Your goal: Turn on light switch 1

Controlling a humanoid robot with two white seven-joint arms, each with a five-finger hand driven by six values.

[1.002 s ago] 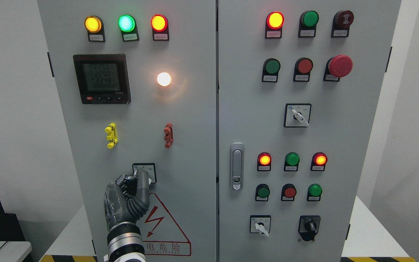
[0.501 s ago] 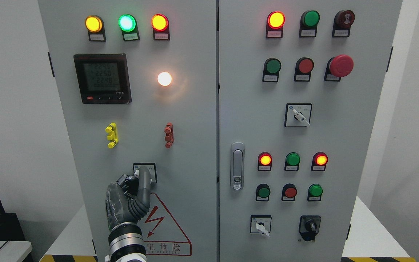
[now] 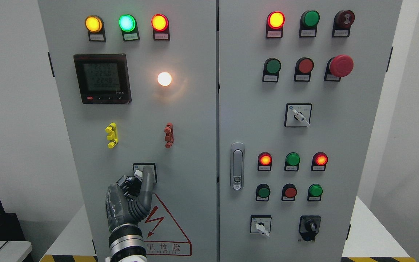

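Note:
The light switch is a small rotary selector in a black-framed square plate low on the left cabinet door. My left hand comes up from the bottom edge and is on it. One grey finger lies upright across the plate and the other fingers are curled at its left. The white knob shows pinched between them. A round white lamp above is lit. The right hand is out of view.
Above the switch are a yellow clip, a red clip, a digital meter and three lit indicator lamps. The right door carries several buttons, a red emergency stop, selector switches and a door handle.
The grey finger has shifted slightly right across the switch plate, and the white knob now shows at its left. The lamp stays lit throughout.

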